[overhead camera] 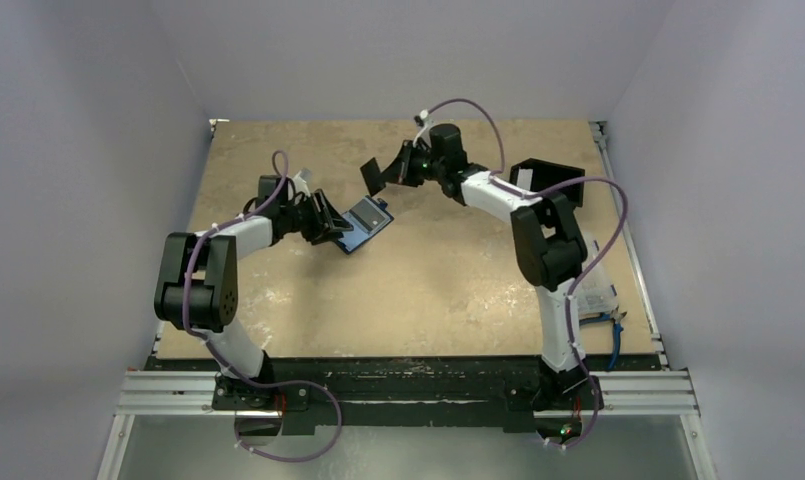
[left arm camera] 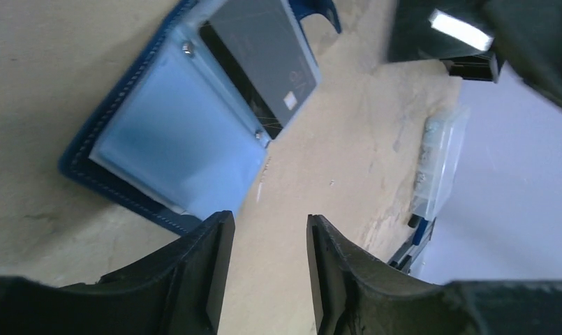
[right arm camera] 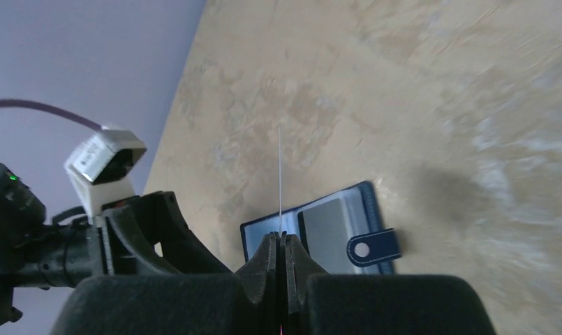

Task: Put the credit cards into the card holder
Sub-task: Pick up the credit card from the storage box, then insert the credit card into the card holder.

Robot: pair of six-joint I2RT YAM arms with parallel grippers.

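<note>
While the card holder [overhead camera: 366,225] lies open, the left gripper [left arm camera: 267,227] gapes empty beside it. The right gripper [right arm camera: 281,239] pinches a card [right arm camera: 280,181].

Lying open: navy card holder [overhead camera: 366,224], bluish-grey sleeves, dark credit card [left arm camera: 260,63] inside; second credit card [right arm camera: 280,174] edge-on above it.

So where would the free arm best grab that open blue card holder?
Probably by the navy cover edge nearest the left gripper, coming in low from that side. The card holder lies open on the table, so only a thin edge would fit between the open jaws.
</note>
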